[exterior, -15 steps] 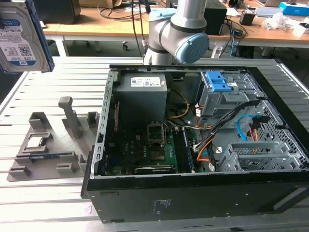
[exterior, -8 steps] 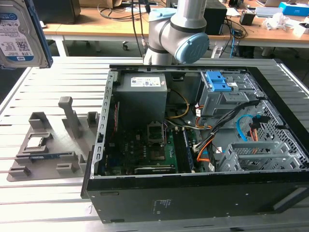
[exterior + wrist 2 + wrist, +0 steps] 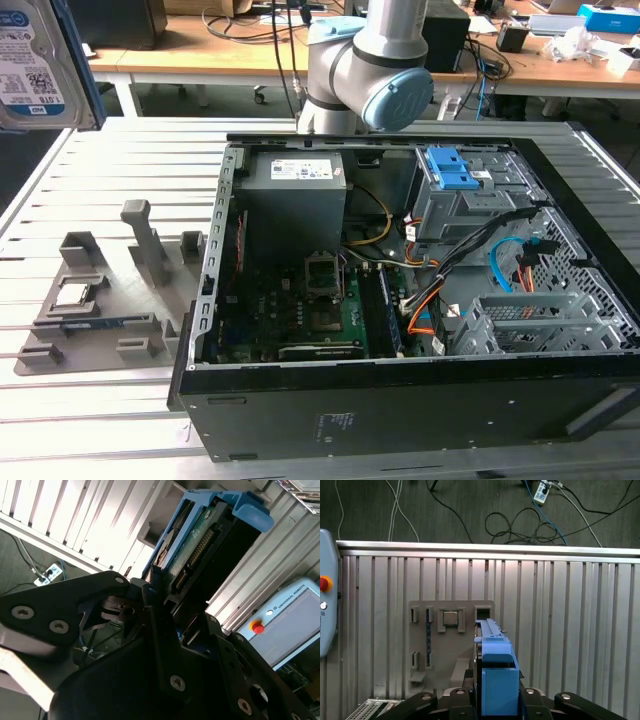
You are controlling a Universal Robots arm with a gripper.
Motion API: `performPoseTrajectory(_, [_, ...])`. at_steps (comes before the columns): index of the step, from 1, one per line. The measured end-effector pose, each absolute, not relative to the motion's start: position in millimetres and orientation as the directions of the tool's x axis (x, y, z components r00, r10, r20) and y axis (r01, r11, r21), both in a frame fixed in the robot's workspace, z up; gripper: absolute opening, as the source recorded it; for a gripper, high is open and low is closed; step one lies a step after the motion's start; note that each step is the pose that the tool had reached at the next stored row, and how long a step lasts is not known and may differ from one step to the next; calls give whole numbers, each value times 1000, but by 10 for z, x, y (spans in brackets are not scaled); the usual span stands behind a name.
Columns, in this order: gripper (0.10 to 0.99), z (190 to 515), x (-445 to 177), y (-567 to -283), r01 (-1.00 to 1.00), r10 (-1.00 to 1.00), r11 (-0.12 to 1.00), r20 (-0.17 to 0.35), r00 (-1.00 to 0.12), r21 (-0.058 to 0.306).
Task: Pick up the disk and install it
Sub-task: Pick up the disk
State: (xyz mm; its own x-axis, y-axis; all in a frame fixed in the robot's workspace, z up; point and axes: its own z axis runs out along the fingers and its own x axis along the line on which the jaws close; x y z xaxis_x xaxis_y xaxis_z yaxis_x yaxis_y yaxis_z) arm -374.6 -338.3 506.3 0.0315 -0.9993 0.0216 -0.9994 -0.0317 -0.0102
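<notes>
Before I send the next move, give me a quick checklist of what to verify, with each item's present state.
1. The gripper is shut on the disk: ok.
2. Blue carrier frame sits on the disk: ok.
3. Disk hangs clear above the grey fixture: ok.
4. Computer case is open, its inside exposed: ok.
5. Drive cage is free of the blue cable beside it: cannot tell.

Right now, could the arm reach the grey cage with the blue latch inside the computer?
Probably yes: the case lies open and nothing covers the cage, though black cables run close beside it. The gripper is shut on the disk.
</notes>
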Motion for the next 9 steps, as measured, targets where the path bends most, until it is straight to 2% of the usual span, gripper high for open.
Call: performPoseTrajectory(9, [365, 5186, -3746, -3383, -999, -999, -32, 22, 32, -10])
